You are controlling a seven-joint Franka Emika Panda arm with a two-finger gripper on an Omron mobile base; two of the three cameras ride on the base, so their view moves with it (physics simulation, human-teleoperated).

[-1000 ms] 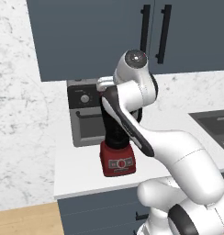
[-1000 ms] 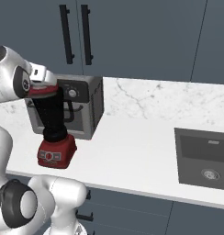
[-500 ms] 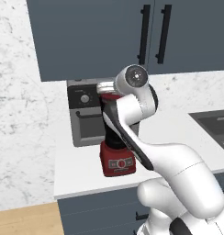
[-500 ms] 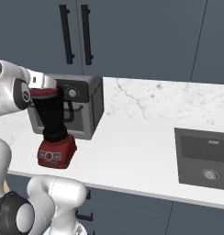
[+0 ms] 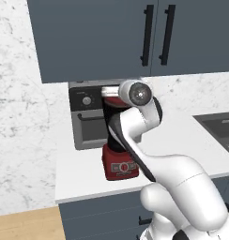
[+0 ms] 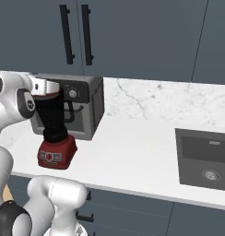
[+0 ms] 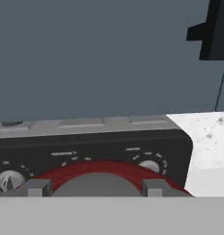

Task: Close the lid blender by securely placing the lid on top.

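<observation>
Claw (image 7: 92, 187) tips rise on either side of the grey knob at the centre of the red lid (image 7: 109, 170), apparently clamped on it, though the bottom of the hand view cuts off the contact. From the right base view the lid (image 6: 46, 95) sits at the mouth of the blender (image 6: 53, 133), whose dark jar stands on its red base near the front edge of the worktop (image 6: 133, 156), toward its left end. Just behind the blender stands the grey toaster oven (image 6: 84, 110), beneath dark cabinets (image 6: 133, 37).
</observation>
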